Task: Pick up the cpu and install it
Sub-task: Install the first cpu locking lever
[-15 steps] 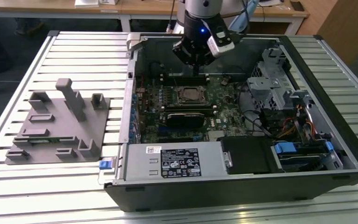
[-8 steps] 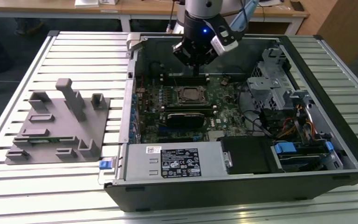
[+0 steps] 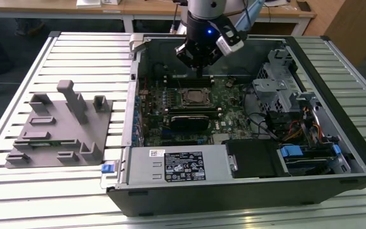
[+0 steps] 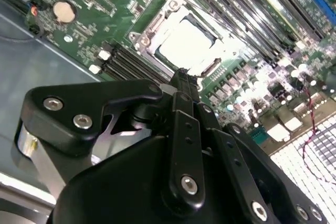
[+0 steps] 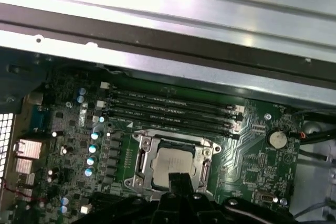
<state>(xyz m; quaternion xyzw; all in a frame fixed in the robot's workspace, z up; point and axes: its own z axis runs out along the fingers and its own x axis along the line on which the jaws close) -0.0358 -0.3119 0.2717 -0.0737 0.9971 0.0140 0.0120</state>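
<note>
Found the gripper (image 3: 199, 72) poised over the far part of the open computer case (image 3: 247, 191), just above the motherboard (image 3: 234, 119). Noted its fingers drawn narrow, tips together with nothing between them, in both wrist views (image 4: 181, 73) (image 5: 177, 178).

Spotted the cpu (image 3: 194, 95) lying flat in the socket frame (image 5: 202, 145), silvery top up (image 4: 186, 43) (image 5: 170, 162), just beyond the fingertips and apart from them (could not tell how high the tips stood over it). Could not tell whether the frame was latched.

Saw the memory slots (image 5: 168, 108) running in dark parallel rows just beside the socket, and a round coin cell (image 5: 276, 139) near one corner of the board (image 4: 64, 10).

Found the grey fixture (image 3: 62, 129) with its upright blocks well apart from the case, toward the exterior view's left, resting on the slatted metal table (image 3: 17, 191). Marked the case lying on its side on that same table, its near edge toward the camera.
</note>
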